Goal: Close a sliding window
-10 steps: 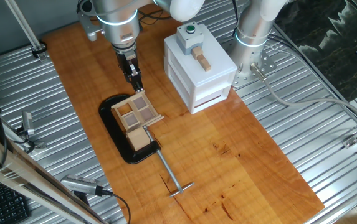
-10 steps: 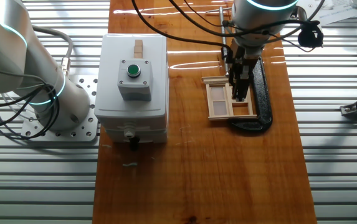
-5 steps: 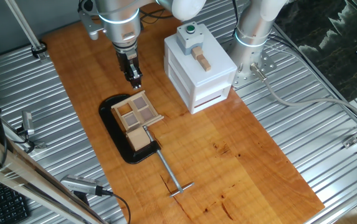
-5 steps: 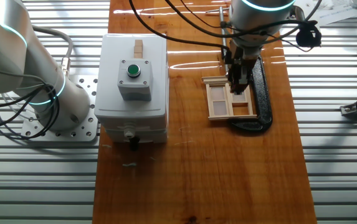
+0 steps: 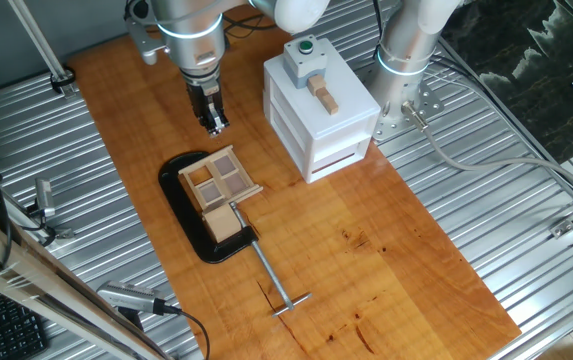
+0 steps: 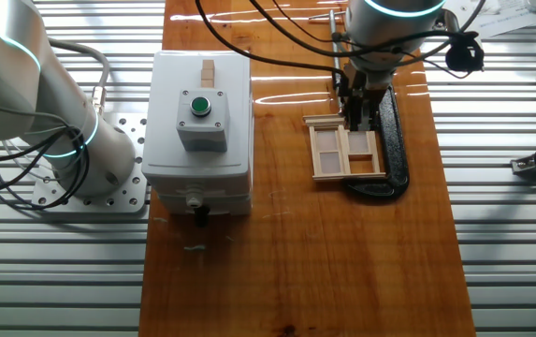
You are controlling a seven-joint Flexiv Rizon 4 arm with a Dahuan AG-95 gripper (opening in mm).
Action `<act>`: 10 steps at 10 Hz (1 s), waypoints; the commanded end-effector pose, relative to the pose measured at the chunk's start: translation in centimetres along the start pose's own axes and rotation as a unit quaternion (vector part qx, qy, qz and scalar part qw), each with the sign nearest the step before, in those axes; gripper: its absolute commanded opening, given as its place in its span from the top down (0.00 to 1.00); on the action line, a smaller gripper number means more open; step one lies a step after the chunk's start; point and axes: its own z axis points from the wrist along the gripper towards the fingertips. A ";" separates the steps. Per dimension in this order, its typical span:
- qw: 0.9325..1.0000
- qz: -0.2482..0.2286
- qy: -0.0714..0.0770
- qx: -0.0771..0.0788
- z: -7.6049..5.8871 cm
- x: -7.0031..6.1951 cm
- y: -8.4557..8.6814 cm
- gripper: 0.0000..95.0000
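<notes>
The sliding window (image 5: 218,178) is a small light-wood frame with four panes and a cross, set in wooden rails on a black clamp base (image 5: 188,222). It also shows in the other fixed view (image 6: 346,153). My gripper (image 5: 215,126) hangs above the table just beyond the window's far end, clear of the frame. Its fingers are together and hold nothing. In the other fixed view the gripper (image 6: 359,120) stands over the window's upper edge.
A plain wooden block (image 5: 222,221) sits in the clamp next to the window. The clamp's metal T-handle screw (image 5: 274,282) sticks out toward the front. A white box (image 5: 318,110) with a green button (image 5: 306,45) stands to the right, with a second arm's base (image 5: 404,70) behind it.
My gripper has closed its fingers just beyond the window's far edge. The window and clamp have not moved.
</notes>
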 end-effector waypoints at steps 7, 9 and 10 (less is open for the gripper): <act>1.000 0.011 -0.006 -0.004 -0.1 0.3 -0.1 1.00; 1.000 0.012 -0.006 -0.003 -0.1 0.3 0.0 1.00; 1.000 0.016 -0.005 -0.003 0.0 0.3 -0.1 1.00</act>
